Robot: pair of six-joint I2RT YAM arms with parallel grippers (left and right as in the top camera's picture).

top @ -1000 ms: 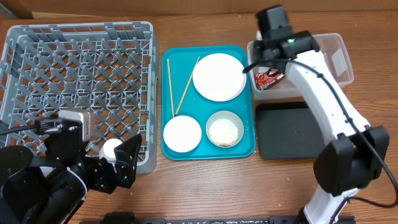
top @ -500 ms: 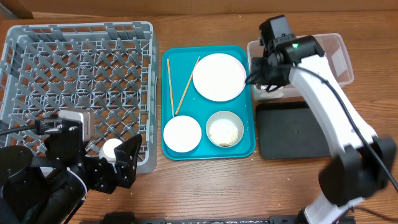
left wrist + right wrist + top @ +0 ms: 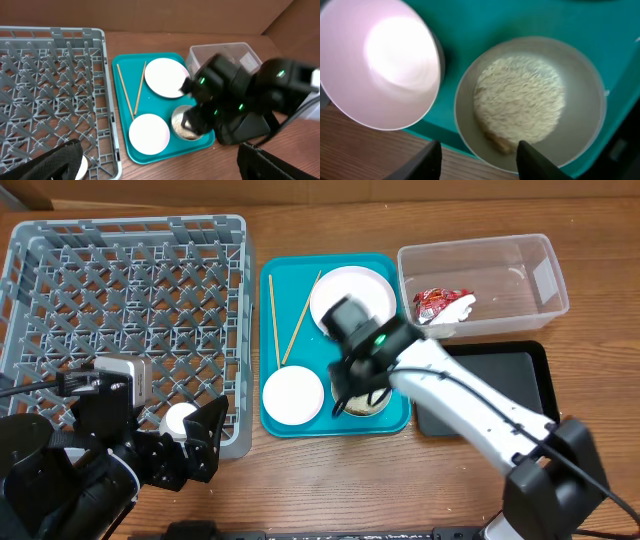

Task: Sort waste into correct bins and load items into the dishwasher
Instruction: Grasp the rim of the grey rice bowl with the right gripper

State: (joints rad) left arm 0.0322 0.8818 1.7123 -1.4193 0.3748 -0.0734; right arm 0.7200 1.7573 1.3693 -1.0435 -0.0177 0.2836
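The red-and-white wrapper lies in the clear tub. My right gripper hangs over the small bowl of white grains on the teal tray. Its fingers are open and empty, straddling the bowl's near rim. One white plate lies at the tray's back, a smaller one at its front left, and the chopsticks along its left side. The grey dish rack stands at the left. My left gripper is open at the rack's front corner.
The black tray lies right of the teal tray, in front of the clear tub, partly under my right arm. In the left wrist view my right arm covers the bowl and the black tray. Bare wood table runs along the front.
My right gripper has left the clear tub and swung left and toward the front, now over the bowl. The wrapper lies free in the tub. The left arm has not moved.
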